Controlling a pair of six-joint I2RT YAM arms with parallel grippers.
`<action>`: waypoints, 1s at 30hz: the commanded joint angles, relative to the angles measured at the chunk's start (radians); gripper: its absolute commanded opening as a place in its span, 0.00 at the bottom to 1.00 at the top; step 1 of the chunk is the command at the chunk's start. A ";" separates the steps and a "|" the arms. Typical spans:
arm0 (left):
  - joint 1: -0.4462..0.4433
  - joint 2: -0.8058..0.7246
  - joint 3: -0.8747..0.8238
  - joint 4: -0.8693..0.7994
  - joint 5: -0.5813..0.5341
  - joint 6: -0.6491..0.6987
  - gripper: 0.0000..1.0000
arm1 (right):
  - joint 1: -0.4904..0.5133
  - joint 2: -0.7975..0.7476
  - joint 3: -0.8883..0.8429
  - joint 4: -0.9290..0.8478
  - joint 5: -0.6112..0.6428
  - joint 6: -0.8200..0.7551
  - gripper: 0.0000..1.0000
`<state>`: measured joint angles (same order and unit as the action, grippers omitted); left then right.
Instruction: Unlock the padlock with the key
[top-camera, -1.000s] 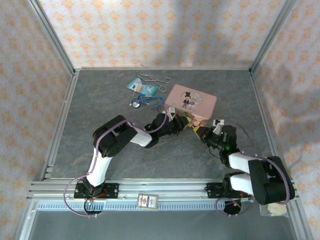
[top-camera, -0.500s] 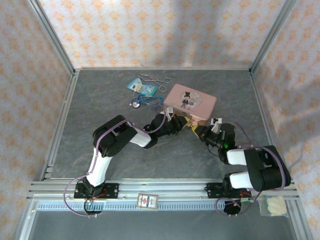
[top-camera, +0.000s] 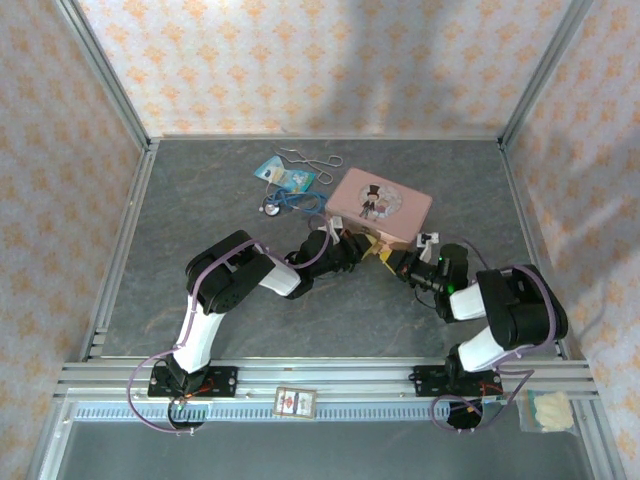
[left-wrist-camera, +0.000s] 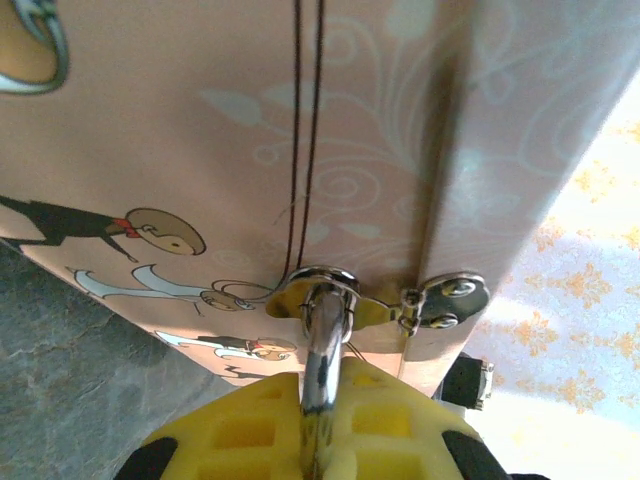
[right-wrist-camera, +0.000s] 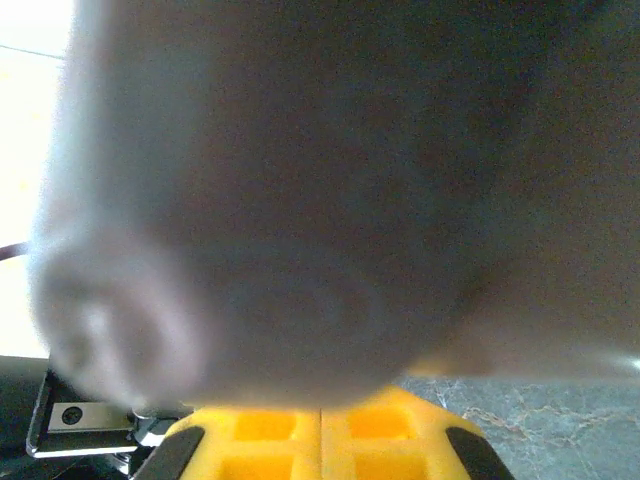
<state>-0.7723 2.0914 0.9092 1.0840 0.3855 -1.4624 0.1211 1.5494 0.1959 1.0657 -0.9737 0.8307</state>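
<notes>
Compared with one second before, the right arm (top-camera: 515, 310) has folded. Its elbow now stands further from the near rail and closer to the pink tin (top-camera: 385, 195), while its base is at the same place. The right fingers (right-wrist-camera: 260, 432) have come a little nearer to the tin's front wall. The left arm (top-camera: 230, 275) is almost as it was, and the tin has shifted only very little, if at all.

There is one padlock (left-wrist-camera: 318, 355). Its thin silvery shackle passes through the hasp (left-wrist-camera: 440, 300) on the tin's wall that faces the arms, near the middle of the bench (top-camera: 200, 220). The left fingers (left-wrist-camera: 240, 430) are pressed together on this shackle. Its brass body is hidden from the left wrist camera.

The right fingers are fully closed, pad against pad. I cannot tell if something thin is between them, because a big blurred grey shape covers most of the right wrist view.

Counted, there are two arms, one pink tin, one padlock, one stethoscope (top-camera: 293, 203), one pair of forceps (top-camera: 310, 158), one blue packet (top-camera: 283, 175) and one card (top-camera: 295, 402) on the near rail.
</notes>
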 joint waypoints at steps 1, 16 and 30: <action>-0.067 -0.043 0.019 0.287 0.148 -0.050 0.00 | 0.009 0.025 0.044 0.025 -0.008 0.031 0.00; -0.081 -0.046 -0.014 0.379 0.139 0.062 0.00 | 0.007 -0.152 0.098 -0.269 0.102 0.244 0.00; -0.056 0.001 -0.039 0.522 0.104 0.113 0.00 | -0.001 -0.193 0.254 -0.643 0.102 0.171 0.19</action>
<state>-0.7696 2.1296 0.8421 1.3872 0.3454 -1.3670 0.1188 1.4105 0.3740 0.6441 -1.0458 1.1473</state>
